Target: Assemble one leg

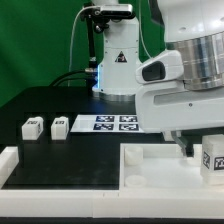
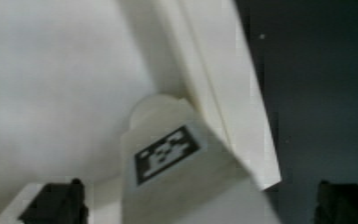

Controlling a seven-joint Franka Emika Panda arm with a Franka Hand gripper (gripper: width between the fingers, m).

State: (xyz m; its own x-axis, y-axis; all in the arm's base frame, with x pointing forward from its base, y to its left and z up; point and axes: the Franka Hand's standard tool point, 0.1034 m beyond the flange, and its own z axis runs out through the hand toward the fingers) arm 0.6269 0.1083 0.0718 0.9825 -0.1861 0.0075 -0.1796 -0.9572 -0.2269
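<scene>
A leg [image 2: 167,150], a small white block with a black-and-white tag, stands between my fingers in the wrist view, against a raised white wall of the large tray-like piece [image 2: 211,70]. My gripper [image 2: 199,205] is open, with a dark finger [image 2: 55,200] on each side and a gap to the leg on both sides. In the exterior view the gripper [image 1: 192,150] is low at the right, at that leg [image 1: 212,160]. Two more legs [image 1: 32,127] [image 1: 58,126] lie on the black table at the exterior view's left.
The marker board [image 1: 113,123] lies flat at mid table. The large white tray-like piece [image 1: 130,165] with raised walls fills the front. The robot's base [image 1: 115,60] stands behind the board, before a green backdrop.
</scene>
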